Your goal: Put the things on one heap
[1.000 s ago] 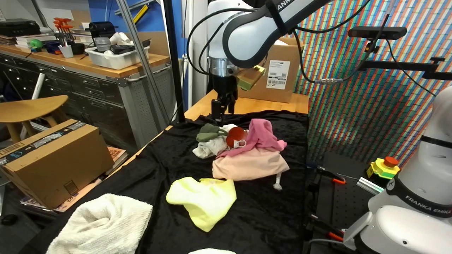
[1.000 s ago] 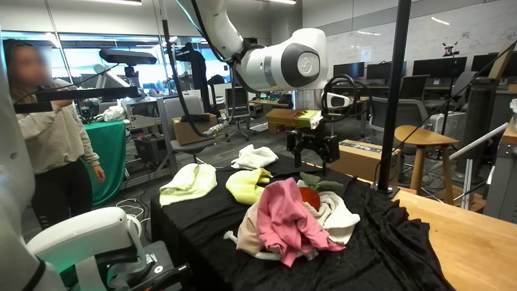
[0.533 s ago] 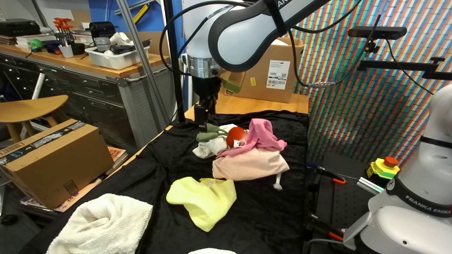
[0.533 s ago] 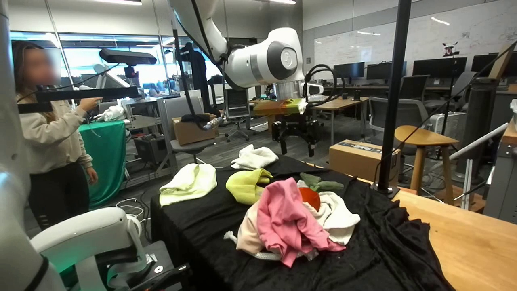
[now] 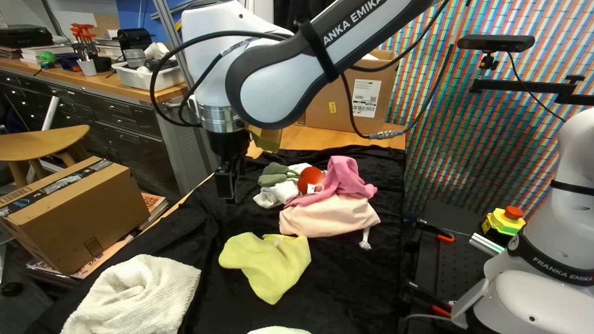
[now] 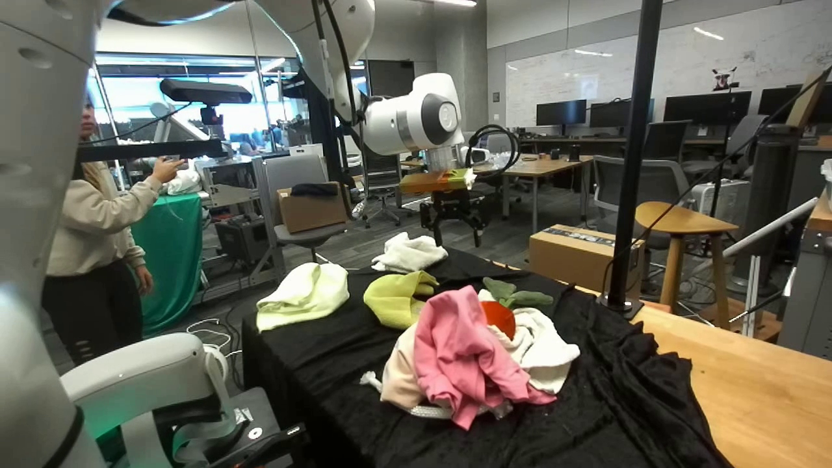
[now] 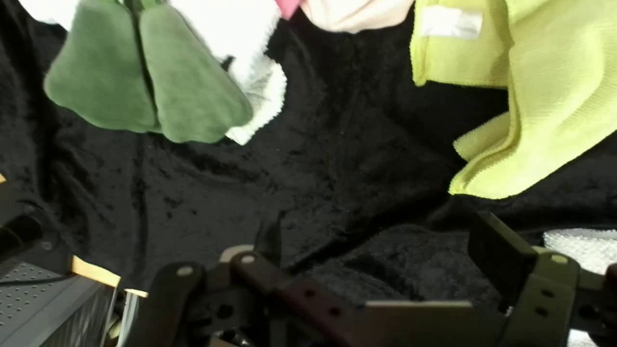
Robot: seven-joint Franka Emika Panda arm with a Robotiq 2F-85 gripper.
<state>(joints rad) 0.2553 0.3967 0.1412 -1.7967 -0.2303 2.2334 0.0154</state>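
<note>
The heap holds a pink cloth (image 5: 343,178), a pale peach cloth (image 5: 329,218) with a white rope end (image 5: 365,241), a white cloth (image 5: 276,197) and a red-green item (image 5: 310,178). Apart from it lie a yellow-green cloth (image 5: 269,266), a white towel (image 5: 134,297) and a cream cloth (image 6: 304,296), which shows only as an edge in an exterior view (image 5: 278,330). Above bare black fabric, beside the heap's leafy end, hangs my gripper (image 6: 457,240). In the wrist view its fingers stand wide apart with nothing between them; the yellow-green cloth is up and right of them.
Black fabric (image 5: 343,283) covers most of the wooden table (image 6: 760,377). A black post (image 6: 634,162) rises at the table edge. Cardboard boxes stand on the table (image 5: 352,102) and off it (image 5: 79,218). A person (image 6: 97,260) stands beyond the robot's base.
My open gripper has moved from behind the heap past its leafy end, towards the side of the white towel. The cloths and the heap lie as before.
</note>
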